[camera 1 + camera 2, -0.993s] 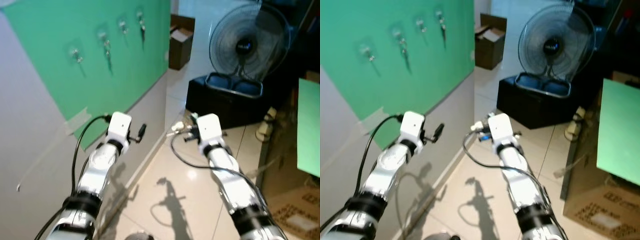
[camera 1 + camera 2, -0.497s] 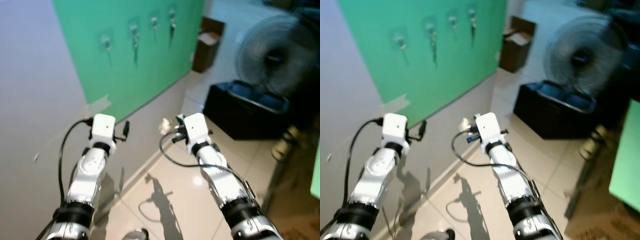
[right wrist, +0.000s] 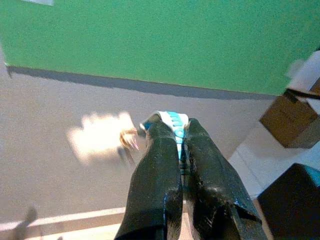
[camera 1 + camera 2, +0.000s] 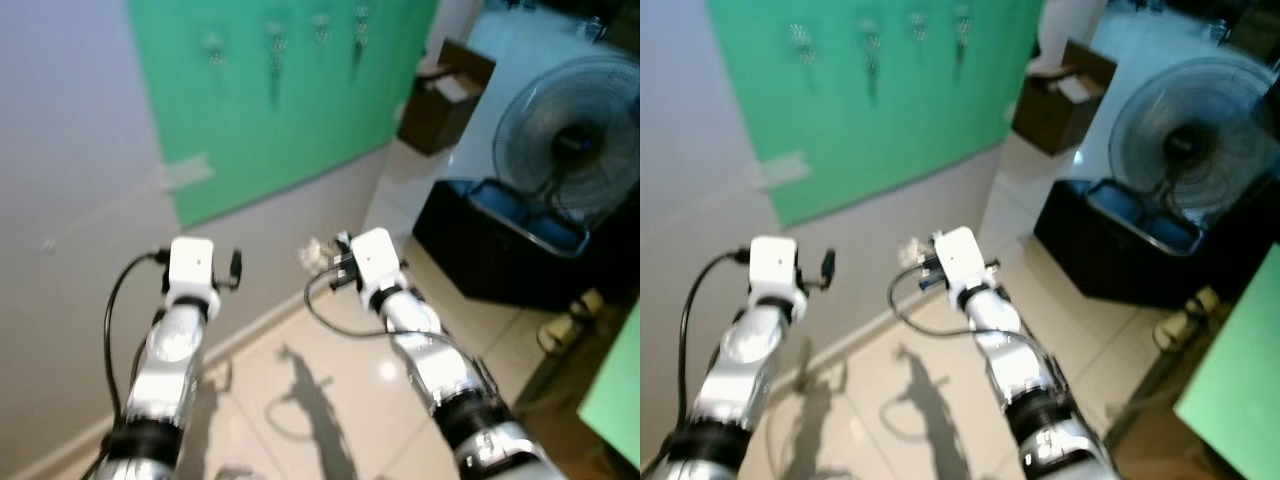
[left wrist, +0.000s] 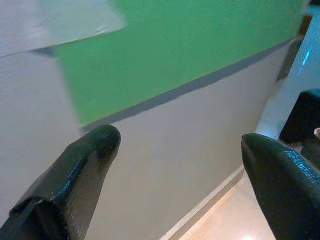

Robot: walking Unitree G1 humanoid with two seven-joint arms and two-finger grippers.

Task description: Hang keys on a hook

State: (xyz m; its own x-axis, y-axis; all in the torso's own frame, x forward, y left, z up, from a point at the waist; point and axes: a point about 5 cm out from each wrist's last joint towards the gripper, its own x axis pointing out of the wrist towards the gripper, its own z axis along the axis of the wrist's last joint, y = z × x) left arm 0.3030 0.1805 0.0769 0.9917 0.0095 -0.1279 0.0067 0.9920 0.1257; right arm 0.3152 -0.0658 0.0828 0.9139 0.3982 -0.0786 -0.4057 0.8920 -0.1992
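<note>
- Holding the keys (image 3: 167, 122), the right pincer (image 3: 175, 131) has its fingers pressed tight on them.
- The hooks (image 4: 273, 35) sit high on the green board (image 4: 300, 110), well above and ahead of that pincer.
- The left pincer (image 5: 175, 145) is spread wide, holding nothing.
- Hanging is not yet done.

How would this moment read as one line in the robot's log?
right pincer: shut on keys, held low | left pincer: open, idle | hooks: high on green board, two with keys | hanging: not yet done
</note>
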